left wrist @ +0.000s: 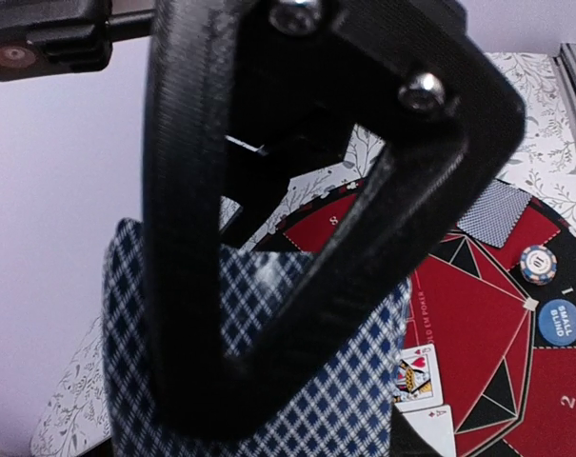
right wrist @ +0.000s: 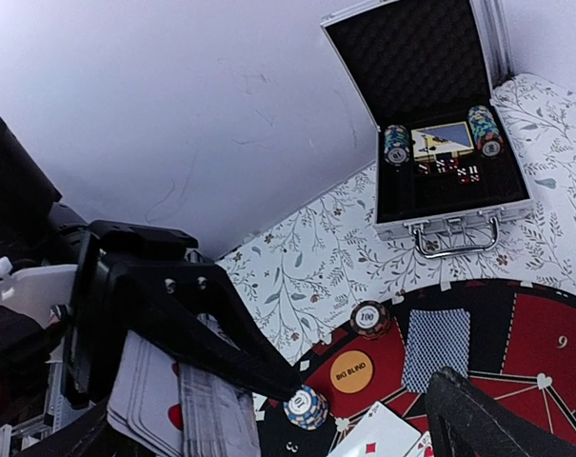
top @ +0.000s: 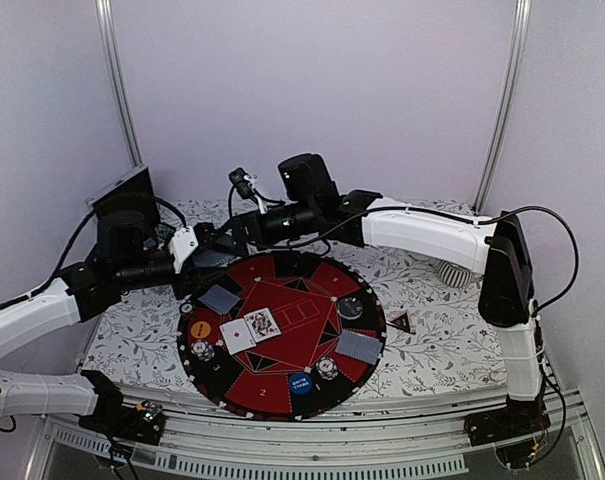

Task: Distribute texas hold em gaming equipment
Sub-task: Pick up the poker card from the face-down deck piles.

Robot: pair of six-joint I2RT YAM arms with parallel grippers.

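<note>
At the far left, behind the left arm, an open metal case is standing on the bench. The left end effector is hovering over the far-left rim of the round mat and is gripping a deck of cards between half-closed fingers. The deck is turning its blue patterned backs toward the left wrist camera and its white faces toward the right wrist camera. The cards are fanning a little. The frame edges are cutting the deck, so I cannot tell its long axis. Just beside it, the right end effector is reaching in from the right, jaws standing wide with nothing between them.

On the mat, an orange button and a white chip are lying at the left rim. A face-down card is lying diagonally to the bench edges. Two face-up cards are lying side by side near the middle, overlapping and a little tilted, with bare red felt to their right. A blue button and a near chip are sitting by the near rim, which is coming close to the bench edge. Further right, a dark chip and a second face-down card are lying, this card also diagonal.

Right of the mat, a triangle marker is lying on bare flowered cloth, well apart from a ribbed cup.
</note>
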